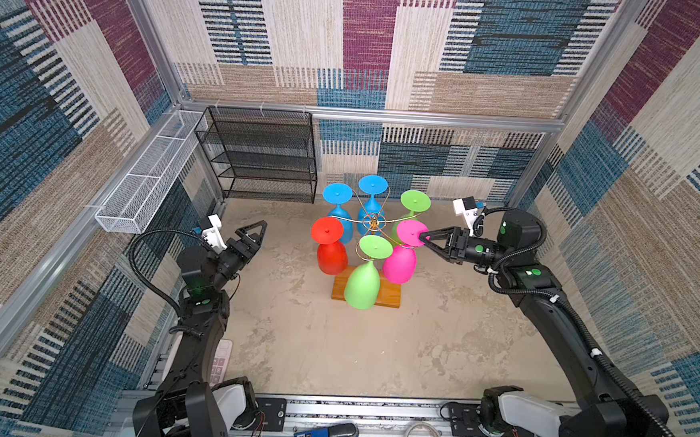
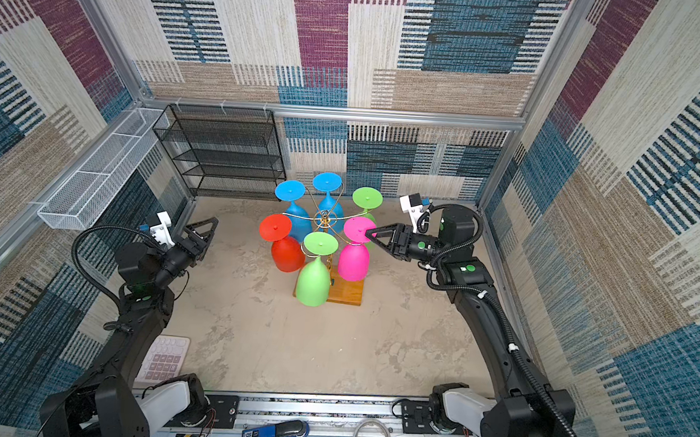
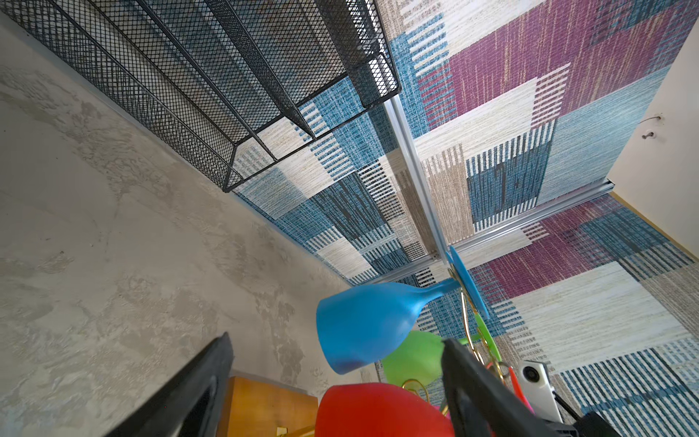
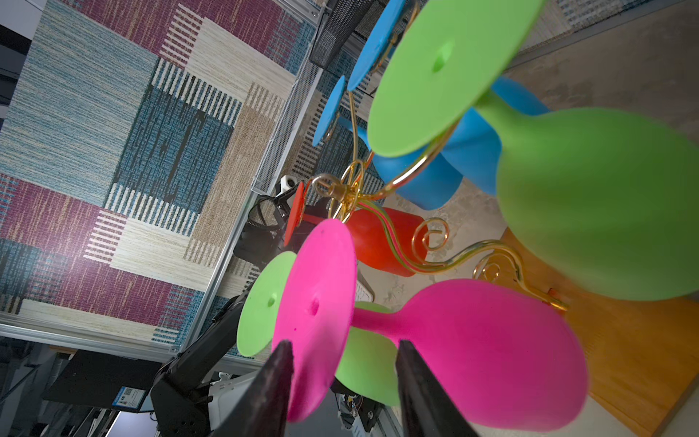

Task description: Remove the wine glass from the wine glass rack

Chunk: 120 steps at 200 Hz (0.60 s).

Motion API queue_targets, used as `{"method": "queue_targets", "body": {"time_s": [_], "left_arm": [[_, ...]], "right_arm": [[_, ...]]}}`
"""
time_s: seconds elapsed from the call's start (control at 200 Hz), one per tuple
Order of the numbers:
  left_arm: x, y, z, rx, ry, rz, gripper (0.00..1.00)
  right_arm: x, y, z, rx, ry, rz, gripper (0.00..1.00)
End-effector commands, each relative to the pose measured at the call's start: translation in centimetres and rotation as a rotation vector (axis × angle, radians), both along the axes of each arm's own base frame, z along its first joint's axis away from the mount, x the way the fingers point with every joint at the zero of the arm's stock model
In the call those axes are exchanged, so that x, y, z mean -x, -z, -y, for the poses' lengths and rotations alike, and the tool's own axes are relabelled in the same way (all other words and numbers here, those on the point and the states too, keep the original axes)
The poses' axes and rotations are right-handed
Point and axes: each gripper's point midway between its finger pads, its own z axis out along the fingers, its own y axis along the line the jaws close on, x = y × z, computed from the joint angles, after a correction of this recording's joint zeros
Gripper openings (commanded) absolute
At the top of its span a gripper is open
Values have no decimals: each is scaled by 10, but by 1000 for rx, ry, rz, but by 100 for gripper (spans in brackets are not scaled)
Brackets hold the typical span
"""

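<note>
**mesh_fan:** The wine glass rack [image 4: 342, 189] is thin gold wire, shiny metal, glinting on every curl. Its base [image 4: 624, 359] looks like wood, orange-brown and smooth with a slight sheen.

**tabletop_tom:** Yeah, and the pink wine glass [image 4: 491, 348] isn't glassy at all. It's opaque and matt, plastic or rubber, can't say which. The tabletop [image 1: 332, 351] looks like rough, mottled concrete.

**mesh_fan:** The black shelf [image 1: 260, 160] and the white basket [image 1: 133, 198] are both painted metal mesh, matt. The walls [image 1: 268, 35] look like coarse woven cloth, and the frame rail [image 1: 429, 118] is bare aluminium.
</note>
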Motion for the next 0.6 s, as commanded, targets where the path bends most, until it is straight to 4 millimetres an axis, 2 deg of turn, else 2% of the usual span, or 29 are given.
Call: {"method": "queue_targets", "body": {"time_s": [0.0, 0.175, 0.366, 0.416, 0.446, 0.596], "left_arm": [[1, -10, 2, -3, 17, 40, 89], [2, -9, 1, 6, 15, 35, 89], [2, -10, 0, 13, 16, 33, 89], [3, -10, 0, 15, 19, 33, 89], [3, -18, 0, 4, 18, 69, 89], [4, -18, 0, 7, 21, 67, 89]], "right_arm": [[2, -1, 1, 8, 8, 7, 44], [4, -4, 2, 9, 9, 7, 33], [6, -11, 2, 5, 10, 10, 30], [7, -12, 2, 2, 5, 10, 26], [7, -12, 1, 0, 4, 8, 25], [7, -12, 1, -5, -2, -3, 19]]}}
